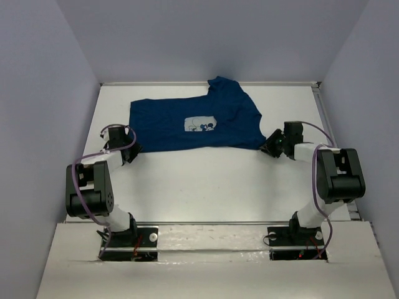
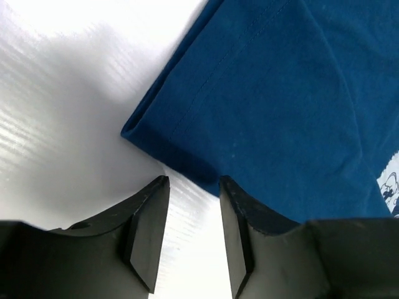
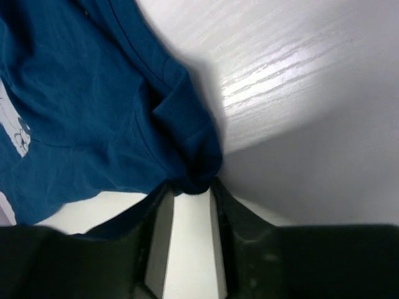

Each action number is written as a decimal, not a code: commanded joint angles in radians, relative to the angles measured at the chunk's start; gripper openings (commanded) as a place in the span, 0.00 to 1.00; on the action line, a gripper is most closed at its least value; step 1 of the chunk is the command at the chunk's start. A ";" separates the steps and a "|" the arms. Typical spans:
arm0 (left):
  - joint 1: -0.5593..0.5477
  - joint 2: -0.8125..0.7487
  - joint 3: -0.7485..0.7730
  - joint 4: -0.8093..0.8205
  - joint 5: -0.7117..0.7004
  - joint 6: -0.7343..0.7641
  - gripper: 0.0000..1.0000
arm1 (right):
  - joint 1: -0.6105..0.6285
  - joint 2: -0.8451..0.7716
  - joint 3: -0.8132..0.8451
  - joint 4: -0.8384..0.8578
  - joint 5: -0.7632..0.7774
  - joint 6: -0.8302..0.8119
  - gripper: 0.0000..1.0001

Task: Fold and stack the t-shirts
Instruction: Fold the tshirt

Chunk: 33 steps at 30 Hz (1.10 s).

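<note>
left gripper (image 2: 194,180): jaws parted, shirt (image 1: 193,121) hem corner at their tips, grip not certain | right gripper (image 3: 190,184): jaws nipping bunched shirt corner | shirt: spread on far half of table (image 1: 206,187), print up

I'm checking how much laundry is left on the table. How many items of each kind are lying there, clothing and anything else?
Dark navy-blue t-shirt with a pale cartoon print: 1
Other clothing: 0
Loose objects on the white table: 0
Total: 1 item
</note>
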 commanded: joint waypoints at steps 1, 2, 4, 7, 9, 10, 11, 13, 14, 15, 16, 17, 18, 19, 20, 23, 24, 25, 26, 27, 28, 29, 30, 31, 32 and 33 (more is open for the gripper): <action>0.003 0.042 0.025 0.019 -0.043 -0.019 0.34 | -0.005 0.041 0.012 0.049 0.047 0.017 0.24; 0.003 0.042 0.029 0.021 -0.043 -0.019 0.32 | -0.005 0.042 0.012 0.055 0.047 0.016 0.20; 0.003 0.054 0.052 0.018 -0.066 -0.006 0.16 | -0.005 0.044 0.013 0.055 0.055 0.007 0.06; 0.003 0.054 0.095 -0.010 -0.092 0.012 0.00 | -0.005 0.030 0.021 0.024 0.075 -0.016 0.00; 0.003 0.039 0.115 -0.026 -0.106 0.046 0.00 | -0.014 -0.014 0.013 -0.012 0.090 -0.043 0.00; 0.003 0.034 0.138 -0.046 -0.114 0.058 0.00 | -0.014 -0.036 -0.005 -0.025 0.111 -0.054 0.00; 0.003 0.028 0.151 -0.057 -0.125 0.070 0.00 | -0.028 -0.078 -0.011 -0.048 0.124 -0.068 0.00; 0.003 0.005 0.174 -0.086 -0.137 0.104 0.00 | -0.054 -0.119 -0.027 -0.111 0.153 -0.107 0.00; 0.003 -0.018 0.174 -0.091 -0.143 0.115 0.00 | -0.054 -0.161 -0.034 -0.149 0.162 -0.131 0.00; 0.003 -0.030 0.171 -0.094 -0.146 0.129 0.00 | -0.069 -0.184 -0.044 -0.164 0.170 -0.141 0.00; 0.003 -0.042 0.157 -0.096 -0.146 0.132 0.00 | -0.080 -0.208 -0.066 -0.180 0.183 -0.151 0.00; 0.003 -0.053 0.146 -0.096 -0.145 0.136 0.00 | -0.080 -0.229 -0.077 -0.213 0.191 -0.157 0.00; 0.003 -0.079 0.135 -0.100 -0.139 0.138 0.00 | -0.080 -0.273 -0.087 -0.232 0.199 -0.164 0.00; 0.003 -0.093 0.103 -0.135 -0.132 0.141 0.00 | -0.091 -0.298 -0.106 -0.255 0.205 -0.157 0.00; 0.003 -0.111 0.085 -0.148 -0.129 0.139 0.00 | -0.091 -0.321 -0.114 -0.301 0.194 -0.152 0.00; 0.003 -0.202 -0.004 -0.198 -0.105 0.135 0.00 | -0.091 -0.428 -0.140 -0.426 0.177 -0.129 0.01; 0.003 -0.254 -0.027 -0.212 -0.102 0.133 0.00 | -0.091 -0.454 -0.145 -0.466 0.164 -0.114 0.01; 0.003 -0.283 -0.070 -0.241 -0.097 0.132 0.00 | -0.091 -0.481 -0.154 -0.505 0.132 -0.103 0.02; 0.003 -0.314 -0.087 -0.259 -0.094 0.129 0.00 | -0.091 -0.540 -0.165 -0.567 0.119 -0.094 0.05; 0.003 -0.372 -0.104 -0.276 -0.094 0.126 0.00 | -0.091 -0.574 -0.192 -0.598 0.110 -0.076 0.08; -0.020 -0.399 -0.110 -0.310 -0.103 0.103 0.00 | -0.091 -0.606 -0.205 -0.630 0.093 -0.066 0.12; -0.034 -0.423 -0.101 -0.330 -0.097 0.103 0.00 | -0.091 -0.675 -0.215 -0.664 0.061 -0.044 0.20; -0.034 -0.458 -0.095 -0.352 -0.064 0.071 0.00 | -0.091 -0.706 -0.228 -0.687 0.036 -0.001 0.22; -0.034 -0.470 -0.092 -0.394 -0.044 0.058 0.00 | -0.091 -0.731 -0.229 -0.735 0.021 0.015 0.34; -0.034 -0.481 -0.093 -0.420 -0.037 0.052 0.02 | -0.091 -0.752 -0.232 -0.758 0.025 0.027 0.43; -0.047 -0.505 -0.098 -0.448 -0.034 0.020 0.12 | -0.091 -0.787 -0.228 -0.782 0.038 0.033 0.55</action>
